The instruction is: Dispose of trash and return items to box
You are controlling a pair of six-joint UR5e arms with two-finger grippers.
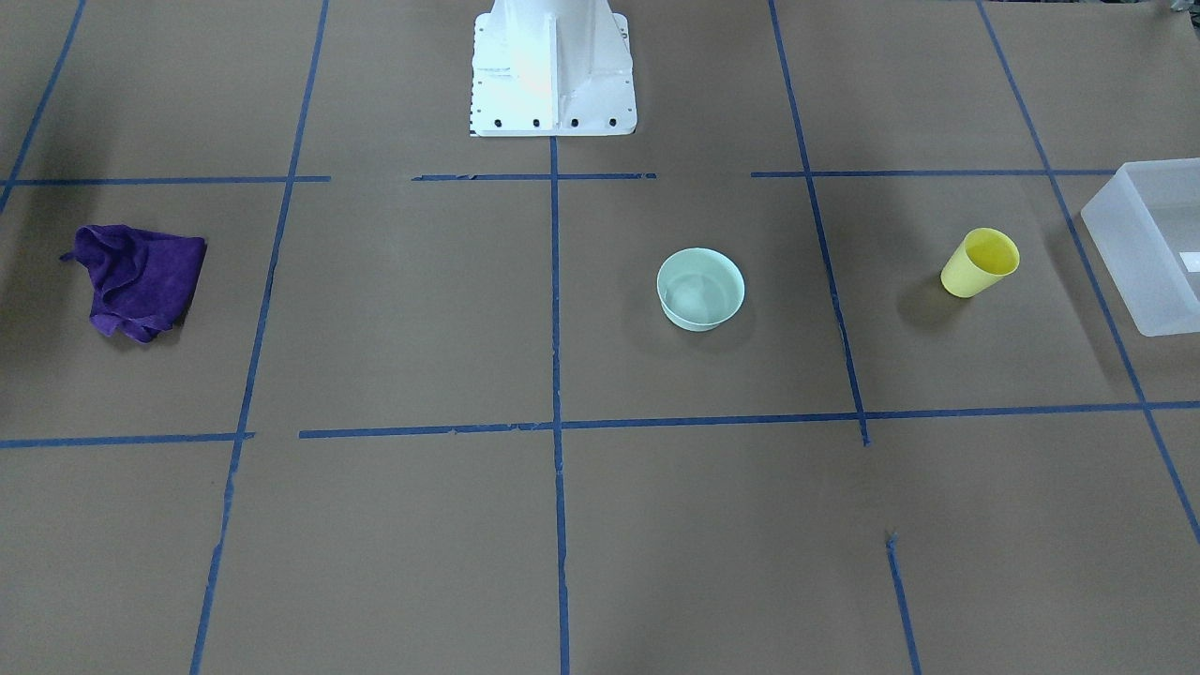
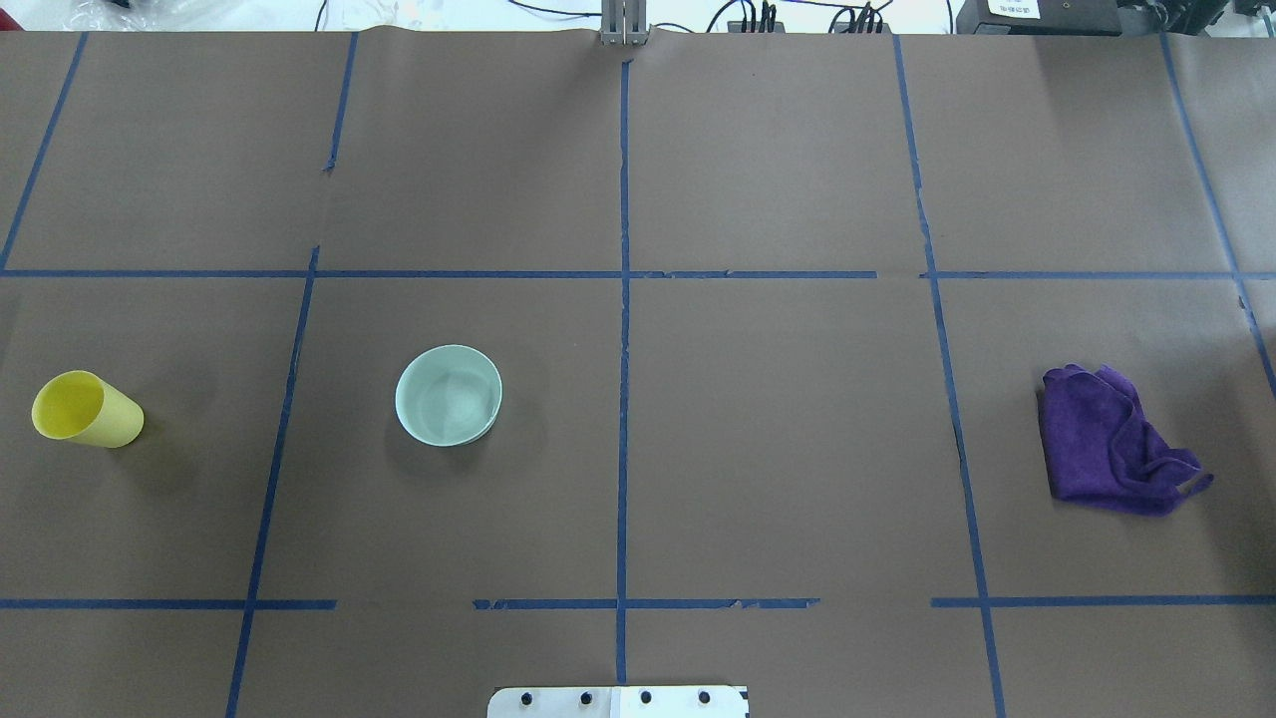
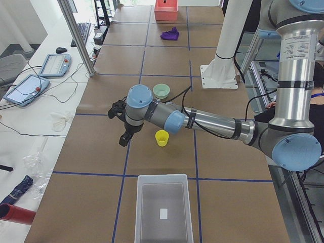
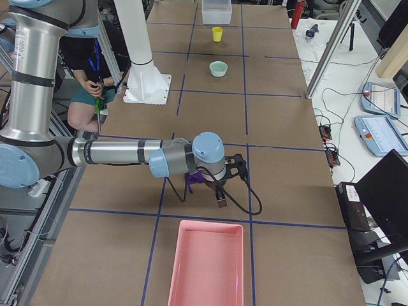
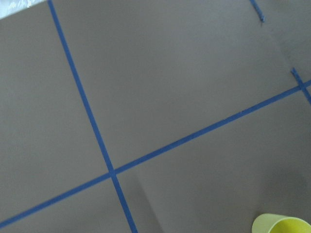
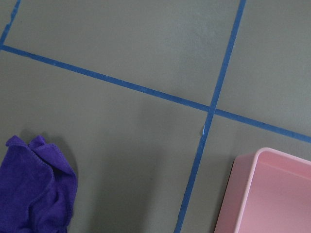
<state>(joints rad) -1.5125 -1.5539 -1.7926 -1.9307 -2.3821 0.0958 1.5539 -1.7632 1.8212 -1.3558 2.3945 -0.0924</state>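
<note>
The yellow cup (image 1: 980, 262) stands upright on the table near the translucent white bin (image 1: 1148, 244). It also shows in the overhead view (image 2: 85, 409), the left side view (image 3: 161, 137) and at the bottom edge of the left wrist view (image 5: 282, 224). The bin (image 3: 163, 210) holds nothing that I can see. My left gripper (image 3: 119, 124) hovers above the table beside the cup; it is open. My right gripper (image 4: 233, 182) hovers by a purple cloth (image 2: 1112, 444); it is open too.
A mint green bowl (image 2: 449, 395) sits upright between the cup and the table's middle. A pink tray (image 4: 205, 264) lies at the table's end on my right, beyond the purple cloth (image 6: 34, 189). The robot's white base (image 1: 553, 84) stands at the table's edge.
</note>
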